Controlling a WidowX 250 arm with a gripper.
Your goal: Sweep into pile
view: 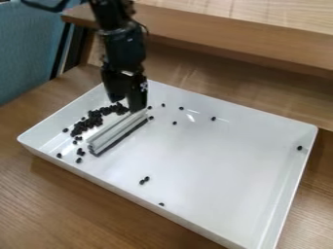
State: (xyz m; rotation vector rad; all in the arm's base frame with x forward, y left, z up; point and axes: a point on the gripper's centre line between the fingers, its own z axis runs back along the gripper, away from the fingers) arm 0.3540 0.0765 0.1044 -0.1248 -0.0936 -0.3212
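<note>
Gripper: black, hanging down into the far left part of the tray from the top of the view, its tips (127, 104) at the upper end of the bar
Grip: cannot tell whether it is wide, narrow or closed on the bar
Bar (117, 130): pale with ridges along its length and a dark strip along its lower edge, lying slantwise in the left part of the tray
Pile (96, 116): small black beads heaped in a long, uneven band between the bar and the left wall of the tray
Beads close to the pile: a few at its near end and a few more toward the near left corner
Loose beads: several scattered near the far wall, one by the right wall, a touching pair (144, 180) nearer the front, one beside the near wall
Tray (214, 160): white, shallow, rectangular, with raised walls
Table (58, 204): brown wood grain under the tray
Behind: a wooden ledge (240, 41), and a blue surface (26, 53) at upper left
</note>
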